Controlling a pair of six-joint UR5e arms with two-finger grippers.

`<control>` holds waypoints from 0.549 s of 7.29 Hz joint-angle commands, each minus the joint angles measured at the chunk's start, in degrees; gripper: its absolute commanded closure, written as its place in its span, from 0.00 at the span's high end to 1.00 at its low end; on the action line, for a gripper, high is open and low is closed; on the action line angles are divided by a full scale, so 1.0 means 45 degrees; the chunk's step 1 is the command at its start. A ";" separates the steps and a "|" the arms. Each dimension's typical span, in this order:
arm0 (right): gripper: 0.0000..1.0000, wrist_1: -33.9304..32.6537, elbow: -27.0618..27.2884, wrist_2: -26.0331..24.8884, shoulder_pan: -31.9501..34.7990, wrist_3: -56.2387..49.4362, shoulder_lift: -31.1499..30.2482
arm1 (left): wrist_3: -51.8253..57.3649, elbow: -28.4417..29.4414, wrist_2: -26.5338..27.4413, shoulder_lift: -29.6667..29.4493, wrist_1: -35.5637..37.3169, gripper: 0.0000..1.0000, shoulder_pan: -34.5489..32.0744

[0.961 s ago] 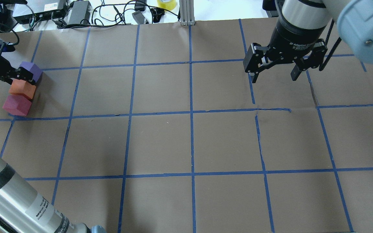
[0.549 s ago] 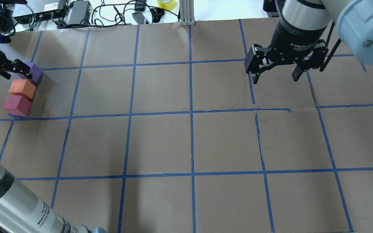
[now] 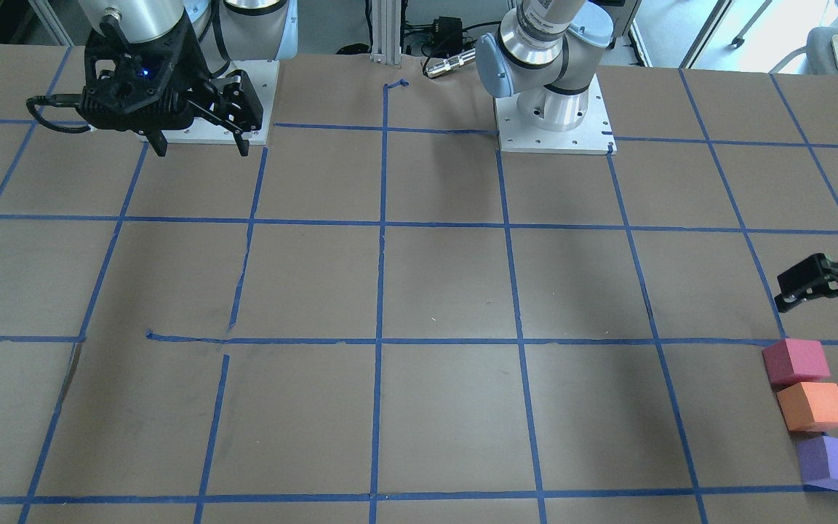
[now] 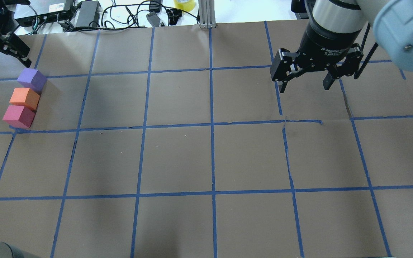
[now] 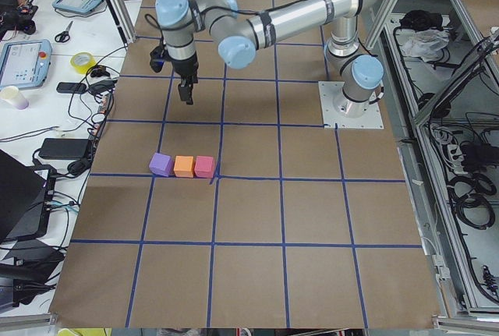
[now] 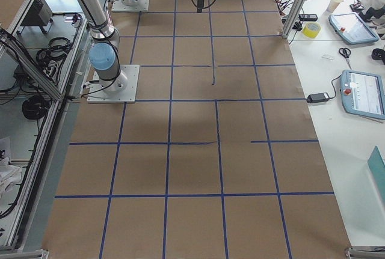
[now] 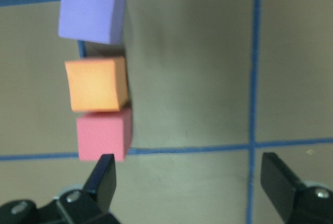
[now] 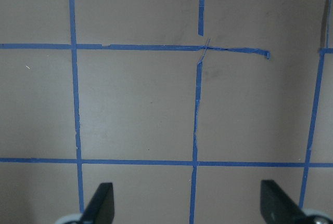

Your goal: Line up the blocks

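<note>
Three small cubes stand close together in a row, with a small gap between purple and orange, at the table's left side: purple (image 4: 32, 79), orange (image 4: 24, 98) and pinkish red (image 4: 18, 116). They also show in the front view as purple (image 3: 833, 462), orange (image 3: 814, 406) and pinkish red (image 3: 796, 362), and in the left wrist view as purple (image 7: 88, 12), orange (image 7: 96, 83) and pinkish red (image 7: 101, 135). My left gripper (image 4: 2, 50) is open and empty, raised clear of the row, near its pinkish red end. My right gripper (image 4: 304, 86) is open and empty, high over the right half of the table.
Brown paper with a blue tape grid (image 4: 212, 125) covers the table. Cables, power bricks and a yellow tape roll (image 4: 184, 4) lie past the far edge. A metal post (image 4: 206, 14) stands at the far middle. Both arm bases (image 3: 553, 116) sit at the robot's side.
My left gripper has let go of the purple cube and pulled up and back toward the robot's side; the cube stays in the row. The right gripper has barely moved.
</note>
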 commanded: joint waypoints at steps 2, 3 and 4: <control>1.00 -0.0032 -0.0095 -0.0422 -0.0121 -0.0126 0.0102 | -0.4254 -0.1143 0.0114 0.2093 -0.0666 1.00 -0.2803; 1.00 0.0026 0.0020 -0.0461 -0.0121 -0.0126 0.0103 | -0.5990 -0.1401 0.0037 0.2251 -0.0490 1.00 -0.3607; 1.00 -0.0051 -0.0037 -0.0307 -0.0121 -0.0107 0.0083 | -0.6568 -0.1404 -0.0447 0.2059 -0.0488 1.00 -0.4621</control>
